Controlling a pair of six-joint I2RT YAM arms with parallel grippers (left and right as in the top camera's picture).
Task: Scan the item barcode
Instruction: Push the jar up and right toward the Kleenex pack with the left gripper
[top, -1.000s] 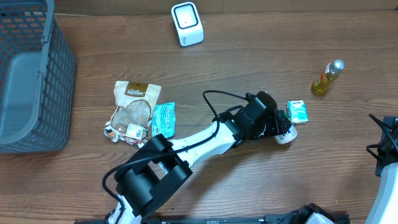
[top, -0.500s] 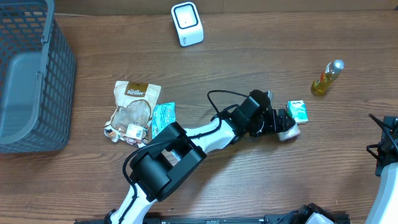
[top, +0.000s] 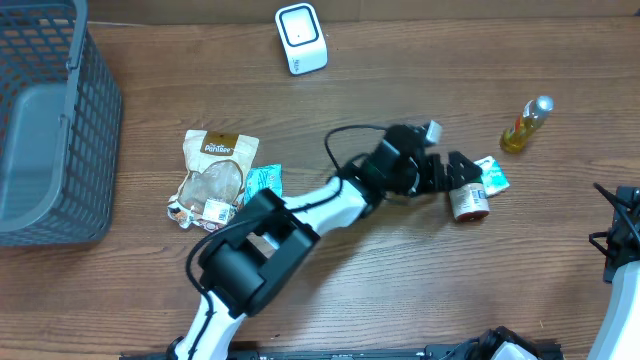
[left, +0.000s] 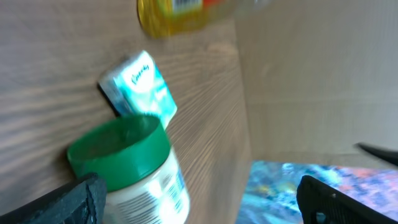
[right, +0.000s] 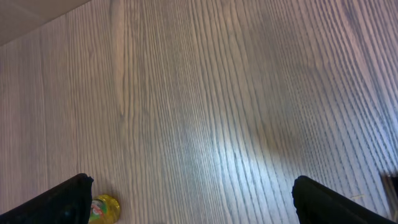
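A small jar (top: 468, 203) with a green lid lies on the wooden table, just in front of a teal carton (top: 494, 176). My left gripper (top: 458, 172) hovers over the jar's lid end, open. In the left wrist view the jar (left: 134, 168) lies close to the left finger, with a wide gap to the other finger, and the teal carton (left: 140, 84) sits behind it. The white scanner (top: 301, 38) stands at the back of the table. My right gripper (right: 193, 199) is open above bare wood at the right edge.
A yellow bottle (top: 525, 125) stands at the back right and also shows in the right wrist view (right: 102, 208). A snack bag (top: 212, 175) and a teal packet (top: 263, 190) lie left of centre. A grey basket (top: 45, 120) fills the far left.
My left gripper has opened and let the jar go. The jar now lies a little further right, and the teal carton has shifted right. The right arm has not moved.
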